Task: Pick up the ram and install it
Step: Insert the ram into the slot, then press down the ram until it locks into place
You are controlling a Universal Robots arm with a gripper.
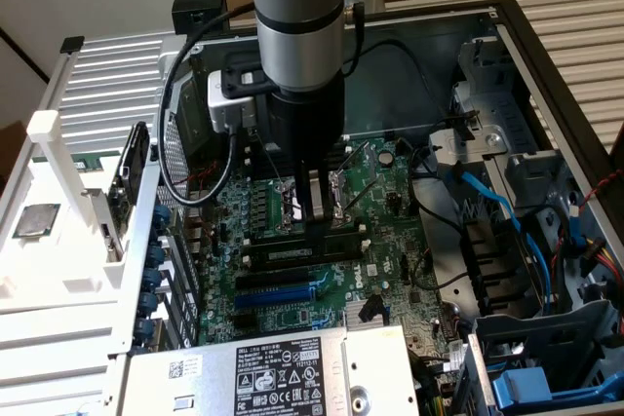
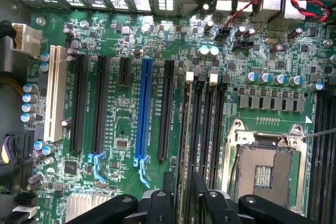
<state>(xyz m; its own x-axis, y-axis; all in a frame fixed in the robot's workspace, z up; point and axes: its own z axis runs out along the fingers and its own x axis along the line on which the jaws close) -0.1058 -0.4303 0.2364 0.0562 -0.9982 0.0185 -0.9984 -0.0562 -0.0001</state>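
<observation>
The ram (image 1: 292,253), a long dark stick with a pale label strip, stands on edge in one of the black memory slots (image 1: 322,241) on the green motherboard (image 1: 390,270). My gripper (image 1: 314,209) hangs straight above it, just in front of the CPU socket (image 1: 292,204). In the wrist view the gripper (image 2: 182,182) is open, with one dark finger on each side of the ram (image 2: 184,140). The fingers (image 2: 168,182) stand apart from the stick's thin top edge.
The long blue expansion slot (image 1: 278,294) lies beside the memory slots, toward the power supply (image 1: 283,372). Blue and black cables (image 1: 487,202) and drive cages fill the exterior view's right. A black cable loops off the arm at the exterior view's left, and a white bracket (image 1: 54,143) stands outside the case.
</observation>
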